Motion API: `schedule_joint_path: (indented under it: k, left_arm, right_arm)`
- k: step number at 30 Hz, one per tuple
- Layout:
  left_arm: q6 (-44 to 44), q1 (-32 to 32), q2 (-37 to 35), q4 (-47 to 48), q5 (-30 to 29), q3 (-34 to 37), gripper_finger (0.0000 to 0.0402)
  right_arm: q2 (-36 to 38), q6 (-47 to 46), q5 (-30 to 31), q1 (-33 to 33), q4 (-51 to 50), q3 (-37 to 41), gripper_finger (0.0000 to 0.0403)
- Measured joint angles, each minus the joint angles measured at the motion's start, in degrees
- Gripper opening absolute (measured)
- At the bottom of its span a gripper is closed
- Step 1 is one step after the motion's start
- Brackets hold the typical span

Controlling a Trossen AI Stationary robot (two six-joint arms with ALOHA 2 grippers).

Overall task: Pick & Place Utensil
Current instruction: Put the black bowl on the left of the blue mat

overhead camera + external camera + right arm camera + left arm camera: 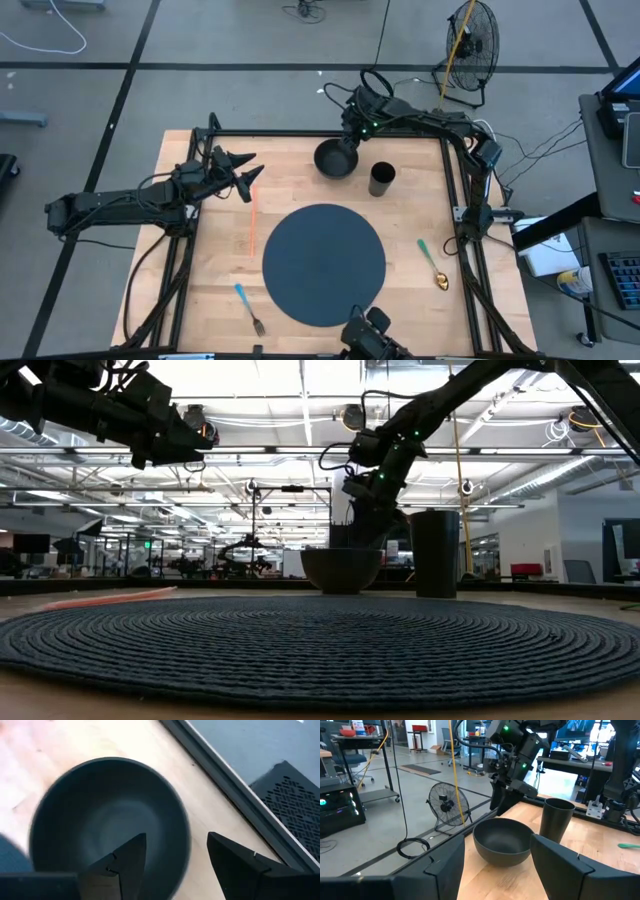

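wooden tabletop [300, 190]: right gripper [349, 136] fingers wide over the bowl [335, 159], left gripper [243, 172] fingers wide; the spoon [433, 264] looks light, stiff, best pinched mid-handle.

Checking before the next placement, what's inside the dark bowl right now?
Nothing shows inside the bowl: the right wrist view sees bare interior. The right claw hovers open over its rim, one finger hiding a small part of the bottom.
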State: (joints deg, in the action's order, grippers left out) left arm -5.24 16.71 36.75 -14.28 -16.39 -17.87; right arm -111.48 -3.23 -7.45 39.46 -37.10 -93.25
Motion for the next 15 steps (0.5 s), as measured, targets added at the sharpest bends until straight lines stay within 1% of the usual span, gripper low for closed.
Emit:
schedule_joint_path:
  k: [11, 15]
  left_arm:
    - [-0.4, 0.0, 0.0, 0.0, 0.0, 0.0, 0.0232]
    - [-0.8, 0.0, 0.0, 0.4, 0.0, 0.0, 0.0232]
  right_arm:
    - [-1.1, -1.6, 0.3, -0.6, -3.1, 0.1, 0.0208]
    - [-2.9, -1.0, 0.4, -1.2, -2.1, 0.0, 0.0208]
